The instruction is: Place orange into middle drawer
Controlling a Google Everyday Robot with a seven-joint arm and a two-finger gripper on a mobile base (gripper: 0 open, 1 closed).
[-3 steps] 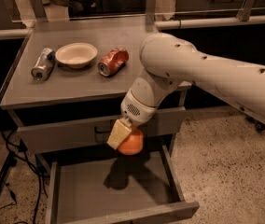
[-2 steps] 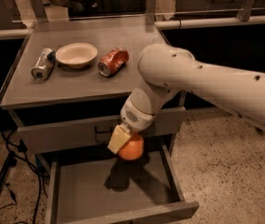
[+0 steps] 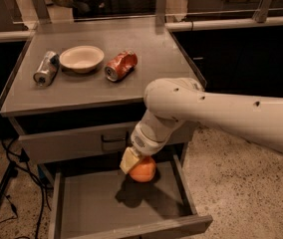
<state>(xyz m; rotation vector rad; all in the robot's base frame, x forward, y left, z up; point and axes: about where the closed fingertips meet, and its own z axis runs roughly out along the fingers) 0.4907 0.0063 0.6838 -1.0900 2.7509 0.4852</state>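
Observation:
The orange (image 3: 143,171) is a small round orange fruit held in my gripper (image 3: 134,164), just above the floor of the open middle drawer (image 3: 96,203). The gripper hangs from my white arm, which reaches in from the right, and it is shut on the orange. One cream-coloured finger (image 3: 129,160) shows on the left side of the fruit. The drawer is pulled out below the cabinet, and a dark shadow lies on its grey floor under the orange.
On the cabinet top (image 3: 146,73) lie a silver can (image 3: 46,68), a white bowl (image 3: 81,58) and a crushed orange-red soda can (image 3: 121,65). The shut upper drawer front (image 3: 67,143) with a dark handle sits above the open drawer. Cables hang at the left.
My gripper has moved down with the orange, from in front of the upper drawer front to low inside the open drawer.

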